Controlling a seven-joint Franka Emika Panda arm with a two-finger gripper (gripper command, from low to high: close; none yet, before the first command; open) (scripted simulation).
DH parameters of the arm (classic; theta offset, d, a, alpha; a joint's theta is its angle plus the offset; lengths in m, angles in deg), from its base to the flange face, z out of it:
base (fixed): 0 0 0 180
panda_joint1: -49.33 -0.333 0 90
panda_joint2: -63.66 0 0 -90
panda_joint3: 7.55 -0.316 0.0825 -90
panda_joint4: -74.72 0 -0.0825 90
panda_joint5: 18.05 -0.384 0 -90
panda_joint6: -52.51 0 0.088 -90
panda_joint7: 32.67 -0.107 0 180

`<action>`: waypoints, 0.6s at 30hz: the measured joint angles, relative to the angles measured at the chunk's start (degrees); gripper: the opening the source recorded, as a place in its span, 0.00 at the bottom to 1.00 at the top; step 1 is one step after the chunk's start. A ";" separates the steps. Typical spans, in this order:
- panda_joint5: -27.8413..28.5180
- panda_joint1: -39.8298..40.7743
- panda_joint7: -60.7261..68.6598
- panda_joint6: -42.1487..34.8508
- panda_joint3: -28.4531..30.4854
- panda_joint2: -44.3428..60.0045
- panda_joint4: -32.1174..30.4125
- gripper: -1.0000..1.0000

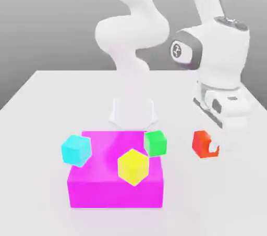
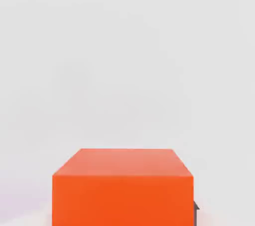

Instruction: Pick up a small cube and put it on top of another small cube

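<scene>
Our jaws are clamped on the small red-orange cube (image 1: 203,144), lifted above the tabletop (image 1: 41,99) at the exterior view's right. We are carrying it. Next we must set it gently on the green cube (image 1: 155,143).

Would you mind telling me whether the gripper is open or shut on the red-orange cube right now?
Shut on the red-orange cube: the gripper reaches down around it in the exterior view.
</scene>
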 joint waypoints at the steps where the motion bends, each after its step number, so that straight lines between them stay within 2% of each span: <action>1: 0.31 2.01 -1.91 -1.22 1.27 -1.33 -0.06 0.00; 10: 1.39 21.67 -17.81 -11.26 11.58 -12.31 -0.94 0.00; 14: 0.64 26.64 -21.31 -5.03 15.66 -7.28 -2.21 0.00; 15: 0.44 26.76 -21.28 -2.82 16.06 -5.56 -2.71 1.00; 18: 0.44 26.76 -21.28 -2.82 16.06 -5.56 -2.71 1.00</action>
